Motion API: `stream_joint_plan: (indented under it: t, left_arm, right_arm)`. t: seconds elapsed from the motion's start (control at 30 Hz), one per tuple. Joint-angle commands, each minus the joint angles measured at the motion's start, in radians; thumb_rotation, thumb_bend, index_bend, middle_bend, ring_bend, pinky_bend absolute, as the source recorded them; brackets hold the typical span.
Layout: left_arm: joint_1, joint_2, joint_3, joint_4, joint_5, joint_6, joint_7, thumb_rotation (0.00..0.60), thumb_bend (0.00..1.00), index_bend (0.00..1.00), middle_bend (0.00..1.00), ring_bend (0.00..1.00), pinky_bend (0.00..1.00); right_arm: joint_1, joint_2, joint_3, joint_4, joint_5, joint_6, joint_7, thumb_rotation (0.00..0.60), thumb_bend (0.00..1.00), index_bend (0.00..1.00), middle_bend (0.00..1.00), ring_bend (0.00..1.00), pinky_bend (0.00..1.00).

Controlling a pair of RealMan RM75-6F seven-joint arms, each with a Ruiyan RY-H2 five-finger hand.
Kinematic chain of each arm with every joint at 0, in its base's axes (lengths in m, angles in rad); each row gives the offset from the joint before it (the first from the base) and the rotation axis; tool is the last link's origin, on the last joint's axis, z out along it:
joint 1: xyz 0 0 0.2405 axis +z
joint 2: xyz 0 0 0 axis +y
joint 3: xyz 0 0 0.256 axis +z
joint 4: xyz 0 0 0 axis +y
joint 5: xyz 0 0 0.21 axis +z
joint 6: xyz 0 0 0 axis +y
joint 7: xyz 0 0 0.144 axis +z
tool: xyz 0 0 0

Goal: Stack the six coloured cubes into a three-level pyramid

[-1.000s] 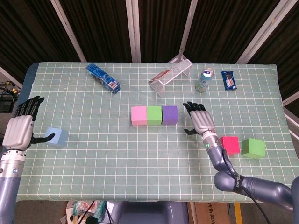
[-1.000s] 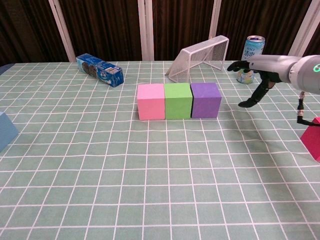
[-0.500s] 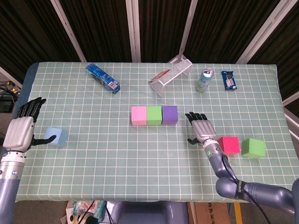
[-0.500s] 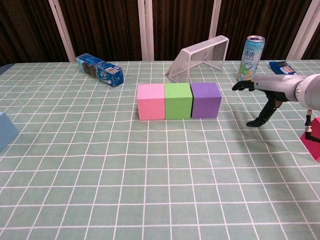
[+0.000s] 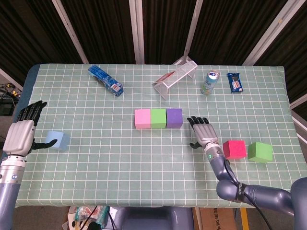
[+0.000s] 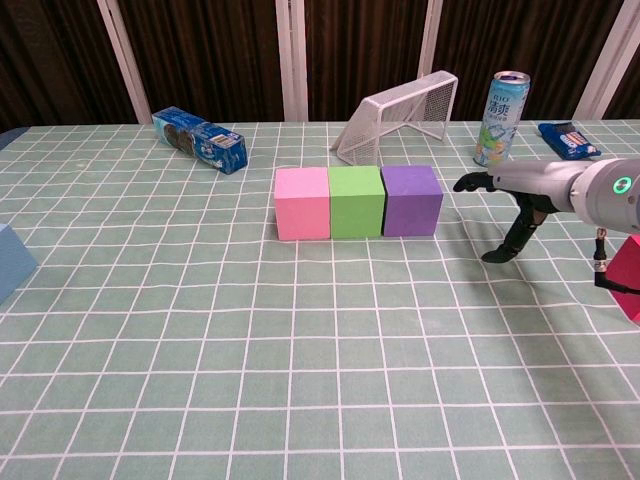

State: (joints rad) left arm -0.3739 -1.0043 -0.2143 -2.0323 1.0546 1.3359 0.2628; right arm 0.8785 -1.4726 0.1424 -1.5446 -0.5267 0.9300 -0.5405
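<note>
A pink cube (image 5: 142, 119) (image 6: 301, 203), a green cube (image 5: 158, 118) (image 6: 357, 201) and a purple cube (image 5: 174, 118) (image 6: 411, 200) stand touching in a row at the table's middle. My right hand (image 5: 203, 132) (image 6: 530, 195) hovers open just right of the purple cube, holding nothing. A red cube (image 5: 234, 149) (image 6: 629, 278) and a second green cube (image 5: 260, 152) lie further right. The light blue cube (image 5: 58, 140) (image 6: 10, 262) sits at the left, with my open left hand (image 5: 21, 134) beside it, thumb tip well above the cube.
At the back lie a blue snack box (image 5: 106, 80) (image 6: 199, 139), an upright white toy goal (image 5: 175, 77) (image 6: 397, 115), a drink can (image 5: 209, 83) (image 6: 502, 105) and a blue packet (image 5: 235, 82) (image 6: 567, 140). The green checked cloth (image 5: 120, 158) covers the table.
My right hand has dropped lower and drawn back toward the front over the second, ending a little left of where it was half a second ago. The left hand and cubes stayed put.
</note>
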Motion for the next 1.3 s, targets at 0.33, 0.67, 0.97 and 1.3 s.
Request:
stream_joint_plan:
  t: [0.33,0.67,0.97,1.3]
  left_arm:
    - [0.001,0.001,0.001,-0.004,0.005,0.002,0.001,0.600,0.08,0.00,0.03,0.00,0.05]
    - [0.005,0.008,0.001,-0.006,0.009,0.004,-0.008,0.600,0.08,0.00,0.03,0.00,0.05]
    - [0.006,0.010,0.000,-0.005,0.008,0.004,-0.010,0.600,0.08,0.00,0.03,0.00,0.05]
    - [0.006,0.010,0.001,-0.006,0.008,0.003,-0.011,0.600,0.08,0.00,0.03,0.00,0.05]
  right_arm:
    - [0.015,-0.031,0.007,0.016,0.002,-0.015,0.001,0.600,0.30,0.00,0.05,0.00,0.00]
    - [0.023,-0.046,0.013,0.028,0.009,-0.018,0.001,0.600,0.30,0.00,0.05,0.00,0.00]
    - [0.025,-0.056,0.011,0.031,0.008,-0.021,0.004,0.600,0.30,0.00,0.05,0.00,0.00]
    - [0.023,-0.055,0.008,0.037,0.010,-0.006,-0.001,0.600,0.30,0.00,0.05,0.00,0.00]
